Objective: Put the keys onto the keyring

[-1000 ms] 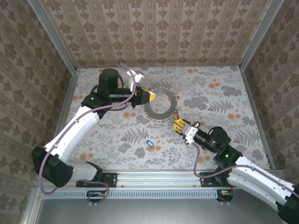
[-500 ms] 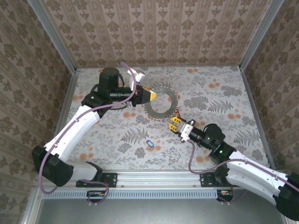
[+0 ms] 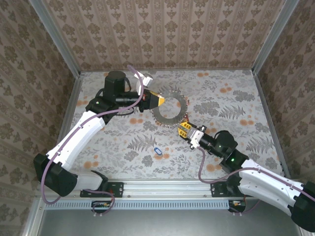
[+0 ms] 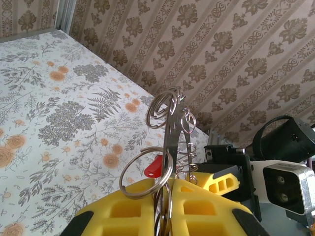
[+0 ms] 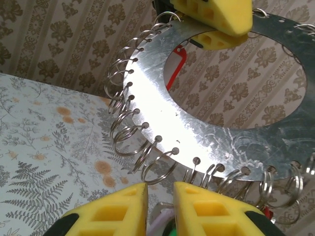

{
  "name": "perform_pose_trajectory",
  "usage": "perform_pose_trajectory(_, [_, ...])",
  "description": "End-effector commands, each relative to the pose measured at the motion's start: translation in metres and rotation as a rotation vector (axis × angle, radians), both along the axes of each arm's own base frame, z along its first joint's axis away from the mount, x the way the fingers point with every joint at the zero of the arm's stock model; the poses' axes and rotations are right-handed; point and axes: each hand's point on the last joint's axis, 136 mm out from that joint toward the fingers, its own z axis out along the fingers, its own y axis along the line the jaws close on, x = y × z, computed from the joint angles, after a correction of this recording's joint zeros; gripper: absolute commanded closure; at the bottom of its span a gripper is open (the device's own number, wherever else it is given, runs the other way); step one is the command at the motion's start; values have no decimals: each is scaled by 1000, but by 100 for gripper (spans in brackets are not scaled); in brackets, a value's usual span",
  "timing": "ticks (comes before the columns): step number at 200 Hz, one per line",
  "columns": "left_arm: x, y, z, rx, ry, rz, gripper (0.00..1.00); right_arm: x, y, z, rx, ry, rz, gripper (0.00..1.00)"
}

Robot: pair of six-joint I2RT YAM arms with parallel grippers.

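With the left tool (image 3: 162,100) pinching the keyring (image 3: 165,120) steady, the right tool (image 3: 183,129) at its near rim, jaws slightly parted, grip unclear to me, should line up squarely.

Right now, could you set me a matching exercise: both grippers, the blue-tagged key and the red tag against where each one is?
Things:
1. left gripper
2. right gripper
3. blue-tagged key
4. red tag

Places:
A. loose on the table, nearer the arm bases than the keyring
B. clamped shut on the keyring's rim
C. seen through the keyring's hole from the right wrist view
D. close by the keyring's near right edge

Pairs: 1-B, 2-D, 3-A, 4-C
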Motion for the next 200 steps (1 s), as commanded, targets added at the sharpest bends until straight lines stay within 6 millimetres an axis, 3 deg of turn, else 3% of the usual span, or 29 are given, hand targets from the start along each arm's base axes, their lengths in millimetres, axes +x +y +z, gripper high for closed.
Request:
perform_pose_trajectory(1, [-5,-2,18,-28,-58,-30,100,1,-7,14,14,-38,-40,78])
perform_pose_trajectory(200, [-7,-3,20,-26,-65,-28,100,2,2,-8,-56,30,0,78])
